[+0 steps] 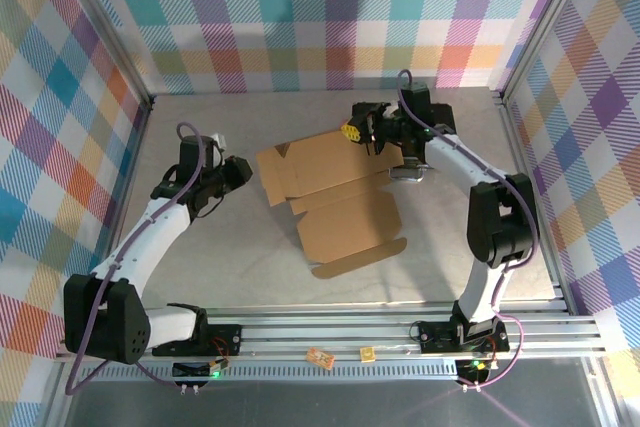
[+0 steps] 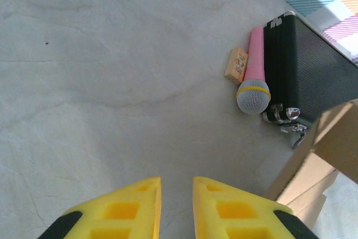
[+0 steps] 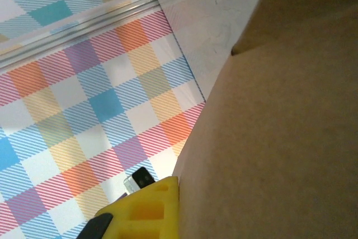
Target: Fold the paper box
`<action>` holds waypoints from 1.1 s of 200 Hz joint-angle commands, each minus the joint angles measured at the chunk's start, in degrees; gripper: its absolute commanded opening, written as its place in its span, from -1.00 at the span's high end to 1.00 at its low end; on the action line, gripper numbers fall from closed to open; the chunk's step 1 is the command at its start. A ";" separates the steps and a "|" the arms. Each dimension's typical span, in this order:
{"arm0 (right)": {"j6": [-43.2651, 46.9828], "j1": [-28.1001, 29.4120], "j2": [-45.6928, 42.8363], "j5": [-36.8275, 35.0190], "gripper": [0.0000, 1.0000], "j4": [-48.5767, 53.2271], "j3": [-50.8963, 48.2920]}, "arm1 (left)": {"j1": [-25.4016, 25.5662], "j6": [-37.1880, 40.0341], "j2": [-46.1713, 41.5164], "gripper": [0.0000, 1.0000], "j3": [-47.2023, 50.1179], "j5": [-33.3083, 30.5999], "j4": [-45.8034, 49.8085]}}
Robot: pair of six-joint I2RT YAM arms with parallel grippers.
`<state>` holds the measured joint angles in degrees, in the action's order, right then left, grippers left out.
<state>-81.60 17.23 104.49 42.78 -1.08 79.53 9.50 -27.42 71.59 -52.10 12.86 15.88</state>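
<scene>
Main risk: the paper box [image 1: 335,202] gets dragged or swung instead of folded. It lies mid-worktop [image 1: 230,247], with its far panel held up along the far edge, and nothing pins the rest down, so any pull from that edge probably slides the whole sheet rather than bending it on a score line. Second risk: a single-point grip on corrugated card can crease it off the score or slip out if the pull goes sideways. Third: the pink microphone [image 2: 254,65] and black case [image 2: 313,65] sit just beside the sheet's far edge, so a sliding sheet could shove them or snag on the case latches. Right end effector [image 1: 358,132] is clenched partway along that far edge. The wrist view shows one yellow finger [image 3: 148,208] flat against the cardboard face with the other hidden behind it, so I read that as a pinch on the flap. Left end effector [image 2: 177,184] hangs over bare worktop just off the sheet's left edge. Its jaws are nearly together with a narrow gap, and it neither holds nor touches anything.
</scene>
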 commanded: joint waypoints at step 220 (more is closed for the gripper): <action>0.92 -0.14 -1.70 -1.12 1.00 -0.30 1.12 | 5.98 2.08 -0.56 -0.58 -6.14 3.02 11.18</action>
<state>-81.60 16.86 103.66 41.41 -1.52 78.39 14.61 -26.09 67.59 -56.21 14.06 23.00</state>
